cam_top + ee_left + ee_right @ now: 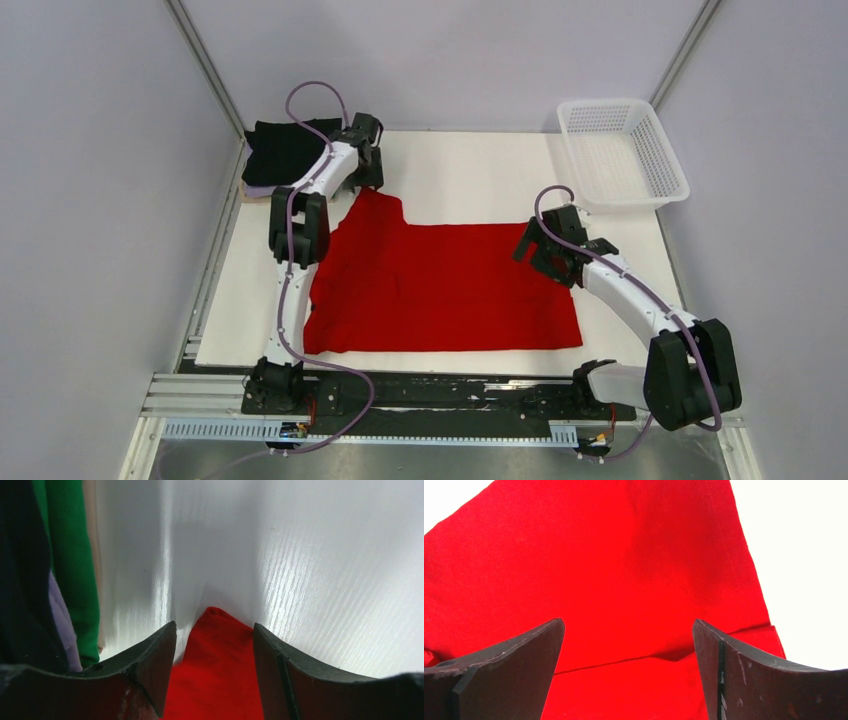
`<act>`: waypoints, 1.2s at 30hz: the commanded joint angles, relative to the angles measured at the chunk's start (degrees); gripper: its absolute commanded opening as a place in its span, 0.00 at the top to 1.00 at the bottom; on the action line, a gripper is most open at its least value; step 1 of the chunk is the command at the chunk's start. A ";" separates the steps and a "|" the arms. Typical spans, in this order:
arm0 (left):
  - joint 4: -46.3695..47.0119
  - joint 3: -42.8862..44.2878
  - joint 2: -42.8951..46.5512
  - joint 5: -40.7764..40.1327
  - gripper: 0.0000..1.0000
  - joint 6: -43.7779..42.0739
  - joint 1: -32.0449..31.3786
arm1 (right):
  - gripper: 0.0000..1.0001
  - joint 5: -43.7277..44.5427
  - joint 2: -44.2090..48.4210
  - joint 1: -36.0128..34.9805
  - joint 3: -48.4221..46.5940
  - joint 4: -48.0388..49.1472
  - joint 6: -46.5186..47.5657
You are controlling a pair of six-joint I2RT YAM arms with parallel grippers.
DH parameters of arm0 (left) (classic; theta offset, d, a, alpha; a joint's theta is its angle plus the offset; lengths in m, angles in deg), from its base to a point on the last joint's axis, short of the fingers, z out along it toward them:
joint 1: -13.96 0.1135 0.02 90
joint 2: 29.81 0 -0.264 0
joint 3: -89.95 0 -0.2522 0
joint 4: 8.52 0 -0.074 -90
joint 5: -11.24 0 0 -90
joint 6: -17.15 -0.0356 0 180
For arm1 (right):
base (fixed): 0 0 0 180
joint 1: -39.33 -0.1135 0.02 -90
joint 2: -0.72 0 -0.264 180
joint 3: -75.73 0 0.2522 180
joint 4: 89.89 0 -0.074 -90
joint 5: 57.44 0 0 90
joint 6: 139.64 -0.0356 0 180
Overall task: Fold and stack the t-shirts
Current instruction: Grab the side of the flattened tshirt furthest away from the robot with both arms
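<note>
The red t-shirt (440, 285) lies spread flat on the white table, one sleeve reaching to the back left. My left gripper (368, 170) is over that sleeve's tip. In the left wrist view it (215, 630) is open, with the red sleeve (217, 670) between its fingers. My right gripper (545, 262) is open over the shirt's right edge. The right wrist view (629, 625) shows a folded red edge (649, 680) between its fingers. A stack of folded shirts sits at the back left, the black one (285, 148) on top. Green (70, 570) and lilac (62, 625) layers show beside the left gripper.
A white mesh basket (620, 150) stands at the back right, on the table's corner. Bare white table (480, 180) lies behind the shirt. Grey walls close in both sides. The arms' rail runs along the near edge.
</note>
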 commanded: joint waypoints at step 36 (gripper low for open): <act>13.25 -29.09 28.06 6.03 1.00 -5.36 -5.63 | 0.27 21.31 -46.66 4.45 -47.41 -11.89 7.59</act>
